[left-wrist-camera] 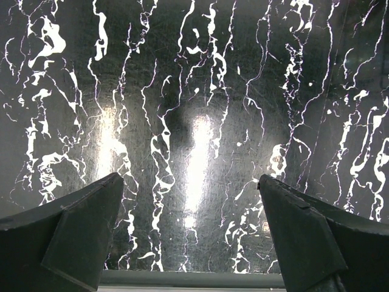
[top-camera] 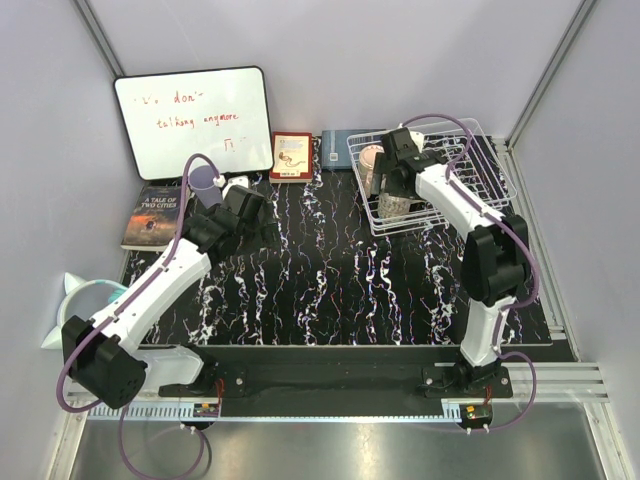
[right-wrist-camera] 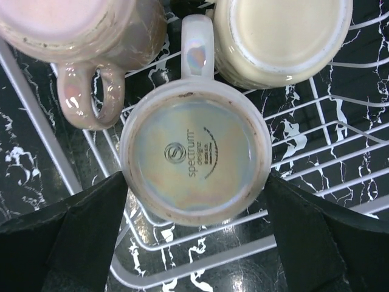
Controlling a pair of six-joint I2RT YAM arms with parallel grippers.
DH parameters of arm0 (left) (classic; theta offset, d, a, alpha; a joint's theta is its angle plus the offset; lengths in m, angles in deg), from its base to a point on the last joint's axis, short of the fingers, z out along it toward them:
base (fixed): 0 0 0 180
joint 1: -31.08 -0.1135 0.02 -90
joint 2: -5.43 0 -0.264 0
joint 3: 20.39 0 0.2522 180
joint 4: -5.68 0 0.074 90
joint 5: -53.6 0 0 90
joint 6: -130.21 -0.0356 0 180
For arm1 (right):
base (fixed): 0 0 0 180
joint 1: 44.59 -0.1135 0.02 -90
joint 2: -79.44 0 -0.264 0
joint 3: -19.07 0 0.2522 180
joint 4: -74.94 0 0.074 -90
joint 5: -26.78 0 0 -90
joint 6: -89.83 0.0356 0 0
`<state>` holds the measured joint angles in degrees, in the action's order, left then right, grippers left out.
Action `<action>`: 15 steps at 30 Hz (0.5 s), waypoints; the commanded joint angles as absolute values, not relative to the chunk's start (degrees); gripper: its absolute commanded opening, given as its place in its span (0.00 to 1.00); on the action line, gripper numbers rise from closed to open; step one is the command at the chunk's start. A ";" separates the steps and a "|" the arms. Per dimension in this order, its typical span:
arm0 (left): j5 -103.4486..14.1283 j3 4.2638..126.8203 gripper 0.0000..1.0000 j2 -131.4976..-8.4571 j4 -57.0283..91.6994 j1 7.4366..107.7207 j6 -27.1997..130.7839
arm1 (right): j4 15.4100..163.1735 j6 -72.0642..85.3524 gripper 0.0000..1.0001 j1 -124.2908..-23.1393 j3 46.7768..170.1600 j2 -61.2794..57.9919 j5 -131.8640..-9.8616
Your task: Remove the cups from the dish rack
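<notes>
The right hand (right-wrist-camera: 196, 182) hangs straight over the dish rack (right-wrist-camera: 37, 112). Its fingers are spread wide to either side of an upturned pearly mug (right-wrist-camera: 194, 152), whose handle points away between a pink mug (right-wrist-camera: 73, 24) and a cream cup (right-wrist-camera: 282, 30). A straight drop should, I'd say, straddle it. The left hand (left-wrist-camera: 188, 182), also spread and empty, is over the marbled bench (left-wrist-camera: 194, 91), well apart from the rack.
</notes>
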<state>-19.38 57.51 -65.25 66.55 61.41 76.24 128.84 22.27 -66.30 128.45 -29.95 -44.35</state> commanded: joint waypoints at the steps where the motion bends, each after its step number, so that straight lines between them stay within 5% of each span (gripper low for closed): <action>1: -20.14 58.76 0.99 -65.59 64.26 61.67 75.81 | 128.51 21.10 1.00 -65.95 132.49 -32.70 -42.30; 15: -20.05 58.85 0.99 -66.73 64.26 61.75 75.46 | 129.39 21.27 1.00 -65.59 136.19 -39.39 -42.74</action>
<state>-19.62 57.51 -66.45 66.07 61.41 76.22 128.86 21.02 -66.13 134.92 -37.22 -42.75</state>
